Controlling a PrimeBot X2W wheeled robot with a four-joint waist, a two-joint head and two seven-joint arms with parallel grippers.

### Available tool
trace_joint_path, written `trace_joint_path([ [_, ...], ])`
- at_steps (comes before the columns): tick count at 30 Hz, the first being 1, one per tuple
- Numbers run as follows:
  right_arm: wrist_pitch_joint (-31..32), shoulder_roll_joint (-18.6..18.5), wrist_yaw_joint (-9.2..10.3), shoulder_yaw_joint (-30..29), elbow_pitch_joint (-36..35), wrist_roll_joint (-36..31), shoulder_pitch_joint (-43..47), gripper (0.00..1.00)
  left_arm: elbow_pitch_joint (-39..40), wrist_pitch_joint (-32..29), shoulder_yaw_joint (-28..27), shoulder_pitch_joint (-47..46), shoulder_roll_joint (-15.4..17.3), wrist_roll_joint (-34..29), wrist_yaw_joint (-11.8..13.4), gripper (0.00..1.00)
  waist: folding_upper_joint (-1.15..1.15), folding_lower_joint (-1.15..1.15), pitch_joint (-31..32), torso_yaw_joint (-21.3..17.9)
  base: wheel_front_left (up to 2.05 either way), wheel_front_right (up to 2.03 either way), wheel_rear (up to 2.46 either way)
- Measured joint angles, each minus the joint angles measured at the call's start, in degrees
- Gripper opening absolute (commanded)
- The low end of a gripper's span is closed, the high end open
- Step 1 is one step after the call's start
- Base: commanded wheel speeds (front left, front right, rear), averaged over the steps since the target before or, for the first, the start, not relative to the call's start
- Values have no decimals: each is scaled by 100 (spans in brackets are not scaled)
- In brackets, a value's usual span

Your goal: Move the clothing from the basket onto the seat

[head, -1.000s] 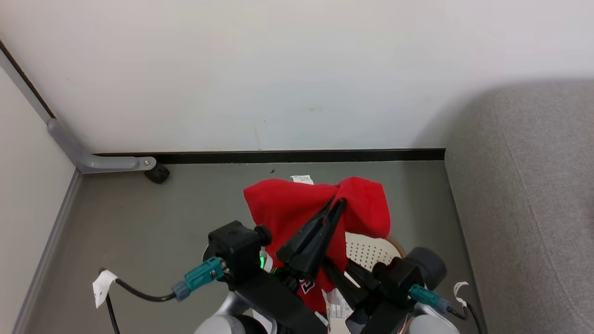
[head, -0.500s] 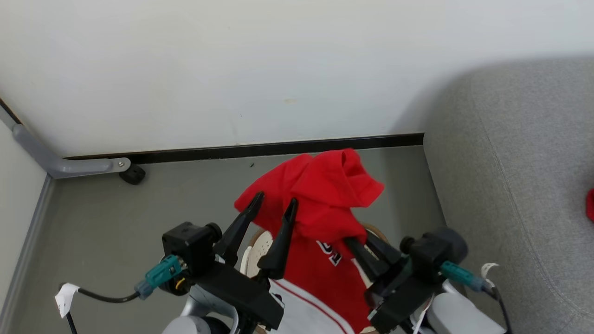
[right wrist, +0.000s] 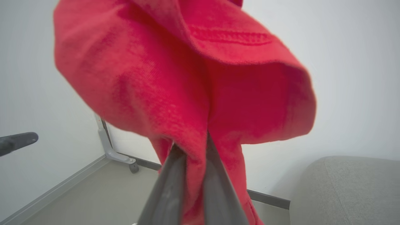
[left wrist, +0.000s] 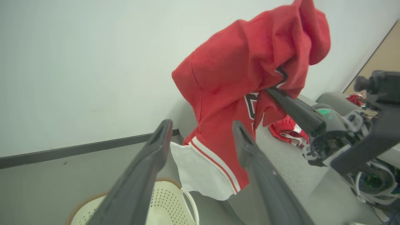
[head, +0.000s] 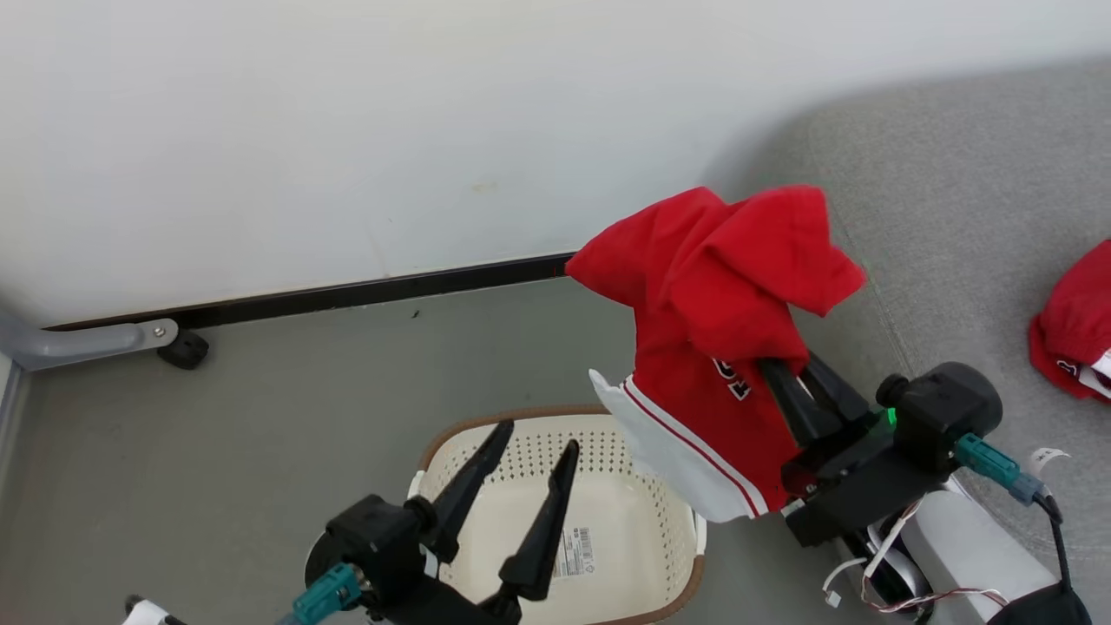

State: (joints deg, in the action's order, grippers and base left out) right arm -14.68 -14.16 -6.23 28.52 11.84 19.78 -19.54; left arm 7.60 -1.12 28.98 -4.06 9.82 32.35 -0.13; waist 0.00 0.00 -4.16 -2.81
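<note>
A red garment (head: 720, 295) with white striped trim and a black numeral hangs in the air, my right gripper (head: 785, 369) shut on its folds. It hangs between the cream basket (head: 608, 451) and the grey seat (head: 955, 200), in front of the seat's left side. In the right wrist view the garment (right wrist: 187, 78) drapes over the closed fingers (right wrist: 175, 181). My left gripper (head: 536, 436) stands open over the basket, holding nothing. Only a label sticker (head: 568, 551) shows inside the basket. Another red garment (head: 1072, 330) lies on the seat.
A white wall with a black skirting (head: 347, 295) runs behind the grey floor. A grey metal leg (head: 87, 340) with a black castor (head: 184, 349) stands at the far left. Cables (head: 1050, 503) trail from the right wrist near the seat's front.
The camera has turned right. My left gripper let go of the garment, opened and sank toward the basket. My right gripper carried the garment up and right toward the seat, uncovering the basket.
</note>
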Motion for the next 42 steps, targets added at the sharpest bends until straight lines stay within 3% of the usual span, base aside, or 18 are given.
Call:
trace_joint_path([
  [12, -1, -78, 96, -163, -414, -67, 1, 0, 213, 297, 122, 62, 77, -180, -142, 100, 0, 0, -134, -464, 0, 0, 0],
  [25, -1, -137, 230, -475, -587, -89, 75, 0, 303, 481, 96, 75, 191, -380, -149, 100, 0, 0, -244, -1317, 0, 0, 0],
  [33, -1, -515, 325, -1245, -627, 180, 70, 0, 348, 475, 249, 47, 152, -446, -193, 100, 0, 0, -420, -1741, 0, 0, 0],
  [42, -2, -1023, 326, -2225, -267, 519, -692, 0, 353, 353, 369, -47, 146, -486, -226, 100, 0, 0, -785, -1713, 0, 0, 0],
])
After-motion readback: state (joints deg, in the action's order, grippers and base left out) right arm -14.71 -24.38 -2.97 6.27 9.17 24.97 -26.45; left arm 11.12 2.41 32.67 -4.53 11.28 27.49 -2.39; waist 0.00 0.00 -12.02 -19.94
